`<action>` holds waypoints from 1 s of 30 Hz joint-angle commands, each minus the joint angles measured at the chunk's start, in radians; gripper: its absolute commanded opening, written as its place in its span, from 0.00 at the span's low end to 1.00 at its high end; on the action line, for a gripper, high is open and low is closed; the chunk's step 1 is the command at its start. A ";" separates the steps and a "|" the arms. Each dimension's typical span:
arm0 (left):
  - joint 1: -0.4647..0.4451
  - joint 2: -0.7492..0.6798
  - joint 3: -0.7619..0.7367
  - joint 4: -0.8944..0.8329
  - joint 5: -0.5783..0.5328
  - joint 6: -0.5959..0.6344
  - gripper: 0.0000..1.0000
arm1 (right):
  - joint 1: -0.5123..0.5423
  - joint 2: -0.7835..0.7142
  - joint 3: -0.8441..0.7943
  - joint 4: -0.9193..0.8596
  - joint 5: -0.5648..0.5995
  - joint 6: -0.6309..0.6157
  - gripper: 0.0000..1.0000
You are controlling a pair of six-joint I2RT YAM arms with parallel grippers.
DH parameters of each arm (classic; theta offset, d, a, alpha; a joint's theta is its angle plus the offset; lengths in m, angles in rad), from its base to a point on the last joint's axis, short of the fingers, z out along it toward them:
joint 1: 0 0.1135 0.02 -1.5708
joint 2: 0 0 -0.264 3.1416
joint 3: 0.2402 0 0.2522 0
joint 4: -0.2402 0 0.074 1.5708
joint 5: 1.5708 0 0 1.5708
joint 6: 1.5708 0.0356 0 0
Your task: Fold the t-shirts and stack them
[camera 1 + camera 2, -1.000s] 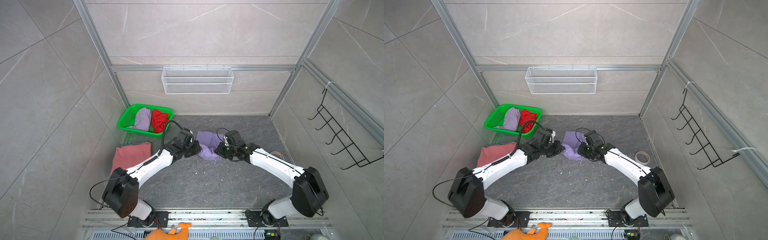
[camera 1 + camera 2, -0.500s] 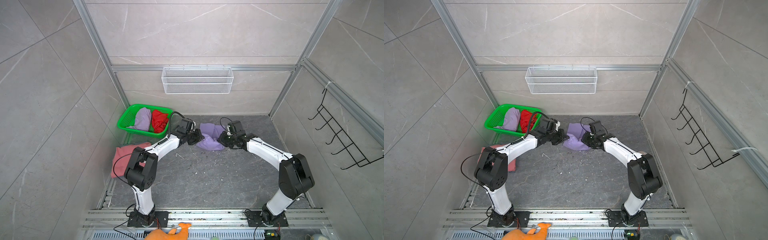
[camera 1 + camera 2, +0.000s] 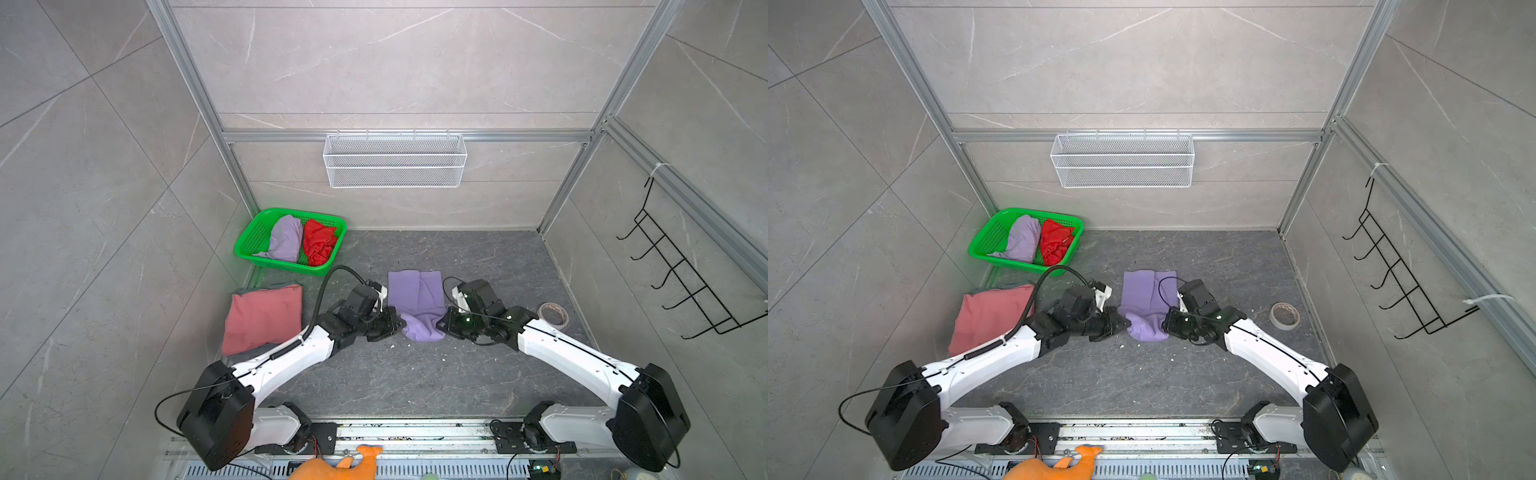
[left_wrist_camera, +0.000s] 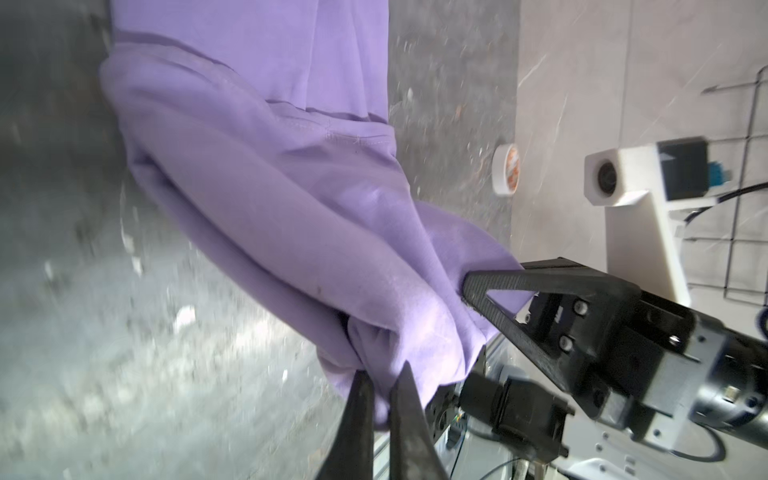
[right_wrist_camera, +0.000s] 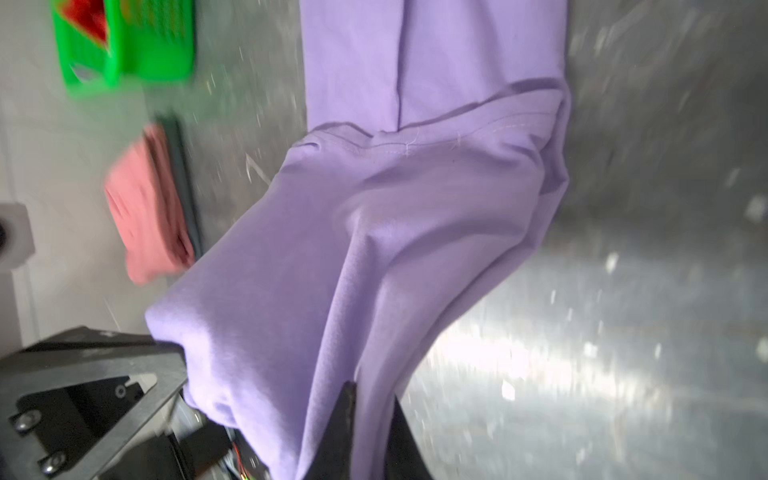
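On the dark veined stone floor (image 3: 415, 382), both jaws clench the soft lavender t-shirt (image 3: 415, 293), bunching its edge.

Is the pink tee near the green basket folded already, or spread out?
Folded: the pink tee lies as a compact, flat rectangle near the green basket, with no sleeves or collar showing.

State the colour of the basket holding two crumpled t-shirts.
Bright green. The basket shows best in a top view.

no readable text or numbers, lavender t-shirt (image 3: 415, 297) plain, orange marks on tape roll (image 4: 505, 169) too blurred
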 commanded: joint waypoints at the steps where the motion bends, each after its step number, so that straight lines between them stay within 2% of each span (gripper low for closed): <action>1: -0.074 -0.110 -0.055 -0.015 -0.100 -0.113 0.00 | 0.055 -0.113 -0.023 -0.112 0.044 0.050 0.15; 4: -0.093 -0.183 -0.083 -0.042 -0.135 -0.142 0.00 | 0.066 -0.163 -0.016 -0.139 0.056 0.069 0.16; 7: -0.091 -0.211 -0.042 -0.094 -0.172 -0.115 0.00 | 0.066 -0.141 0.033 -0.128 0.053 0.077 0.16; 10: -0.075 -0.181 0.032 -0.137 -0.196 -0.066 0.00 | 0.065 -0.070 0.095 -0.086 0.055 0.092 0.17; 13: -0.018 -0.111 0.084 -0.112 -0.161 -0.026 0.00 | 0.053 0.006 0.160 -0.085 0.092 0.093 0.18; 16: 0.061 -0.006 0.129 -0.043 -0.097 0.013 0.00 | -0.004 0.080 0.197 -0.039 0.118 0.111 0.21; 19: 0.170 0.146 0.207 0.046 0.016 0.034 0.00 | -0.094 0.188 0.234 0.038 0.099 0.141 0.36; 23: 0.260 0.401 0.400 0.102 0.151 0.058 0.00 | -0.191 0.378 0.335 0.111 0.076 0.153 0.40; 26: 0.283 0.569 0.563 0.062 0.176 0.079 0.00 | -0.237 0.510 0.420 0.130 0.079 0.156 0.42; 27: 0.286 0.619 0.607 0.051 0.170 0.079 0.04 | -0.248 0.551 0.455 0.127 0.074 0.149 0.47; 29: 0.295 0.688 0.660 0.058 0.169 0.071 0.06 | -0.257 0.596 0.502 0.123 0.091 0.129 0.51; 30: 0.299 0.717 0.683 0.054 0.154 0.070 0.12 | -0.260 0.605 0.511 0.146 0.105 0.120 0.55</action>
